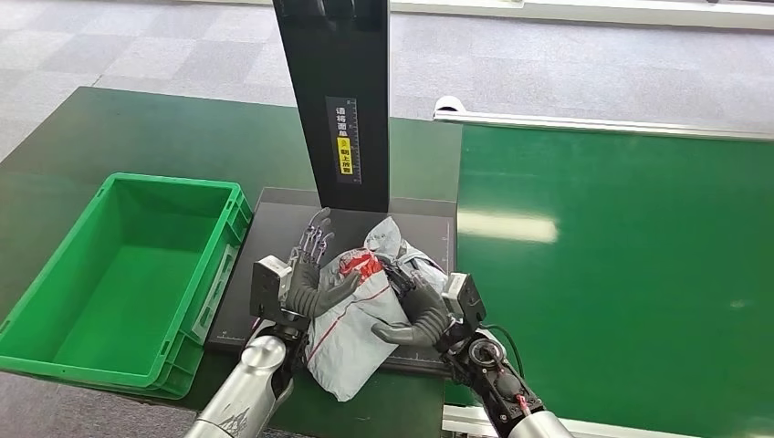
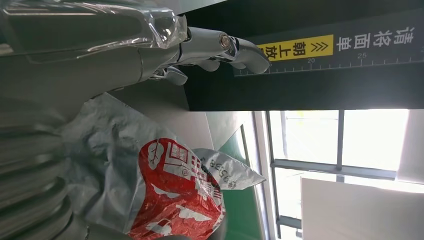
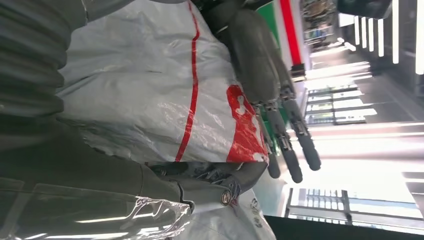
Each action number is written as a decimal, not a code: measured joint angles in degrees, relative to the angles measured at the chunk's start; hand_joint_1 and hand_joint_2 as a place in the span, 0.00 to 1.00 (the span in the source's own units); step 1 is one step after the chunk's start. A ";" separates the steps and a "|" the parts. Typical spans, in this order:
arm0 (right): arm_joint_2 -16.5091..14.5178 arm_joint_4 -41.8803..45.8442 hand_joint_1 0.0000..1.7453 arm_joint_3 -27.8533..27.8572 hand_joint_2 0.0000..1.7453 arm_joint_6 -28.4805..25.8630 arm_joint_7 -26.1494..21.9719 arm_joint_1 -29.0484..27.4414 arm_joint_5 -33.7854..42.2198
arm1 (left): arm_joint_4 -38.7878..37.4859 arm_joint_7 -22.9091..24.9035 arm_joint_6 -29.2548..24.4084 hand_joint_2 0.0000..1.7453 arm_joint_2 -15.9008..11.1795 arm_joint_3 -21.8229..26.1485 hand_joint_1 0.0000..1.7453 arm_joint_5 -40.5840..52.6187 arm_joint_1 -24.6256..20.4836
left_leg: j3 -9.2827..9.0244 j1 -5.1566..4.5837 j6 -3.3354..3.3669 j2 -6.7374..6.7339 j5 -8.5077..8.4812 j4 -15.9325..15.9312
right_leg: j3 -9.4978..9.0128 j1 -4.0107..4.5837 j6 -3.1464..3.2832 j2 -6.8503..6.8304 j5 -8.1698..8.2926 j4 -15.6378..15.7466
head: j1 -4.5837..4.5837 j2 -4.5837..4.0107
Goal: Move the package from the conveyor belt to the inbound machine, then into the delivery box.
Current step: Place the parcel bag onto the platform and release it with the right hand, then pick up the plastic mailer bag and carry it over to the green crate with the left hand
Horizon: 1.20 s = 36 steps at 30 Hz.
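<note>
Silver arms, grey hands, dark fingers, black cable

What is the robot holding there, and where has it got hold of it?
The grey package, clasped between the left hand and right hand, one on each side.

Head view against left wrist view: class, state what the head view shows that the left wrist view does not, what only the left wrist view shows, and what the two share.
Only the head view shows the empty green plastic crate, the glossy green conveyor belt and the right hand pressed against the bag.

Only the left wrist view shows bright windows.

Both show the crumpled grey plastic mailer bag with red print, the left hand against it, and the black upright post of the inbound machine.
</note>
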<state>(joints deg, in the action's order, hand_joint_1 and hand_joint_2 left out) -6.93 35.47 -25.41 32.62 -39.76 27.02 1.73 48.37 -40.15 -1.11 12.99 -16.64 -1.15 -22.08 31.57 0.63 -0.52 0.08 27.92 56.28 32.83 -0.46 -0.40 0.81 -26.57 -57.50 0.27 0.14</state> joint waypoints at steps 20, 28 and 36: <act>6.02 21.84 0.00 14.94 1.00 -4.13 2.45 -7.97 11.65 | 1.99 0.00 0.01 1.00 -1.18 1.37 0.00 1.10 1.70 | 0.08 -0.02 0.00 0.25 0.00 0.01 | 0.04 -0.04 -0.01 -0.14 0.00 0.00 | 0.01 -0.01; 5.45 26.36 0.00 17.63 1.00 -8.09 3.43 -11.75 10.49 | 3.99 0.00 -7.39 1.00 -1.76 1.31 0.00 4.21 2.07 | 0.09 -0.02 0.00 0.24 0.00 0.00 | 0.04 -0.03 -0.01 -0.14 0.00 0.00 | 0.00 -0.01; 5.43 26.61 0.00 19.69 1.00 -9.28 3.59 -12.89 9.56 | 7.49 0.00 -7.14 1.00 -2.54 0.59 0.00 4.78 2.08 | 0.09 -0.04 0.01 0.24 0.00 0.00 | 0.04 -0.05 -0.01 -0.14 0.00 0.00 | 0.00 0.00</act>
<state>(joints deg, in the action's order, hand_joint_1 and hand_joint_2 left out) -1.51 62.07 -5.72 23.34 -36.17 14.12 11.29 55.87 -40.15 -8.25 10.45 -16.05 3.63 -20.00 31.66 0.58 -0.52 0.32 27.92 56.28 32.86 -0.51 -0.41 0.67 -26.57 -57.50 0.27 0.14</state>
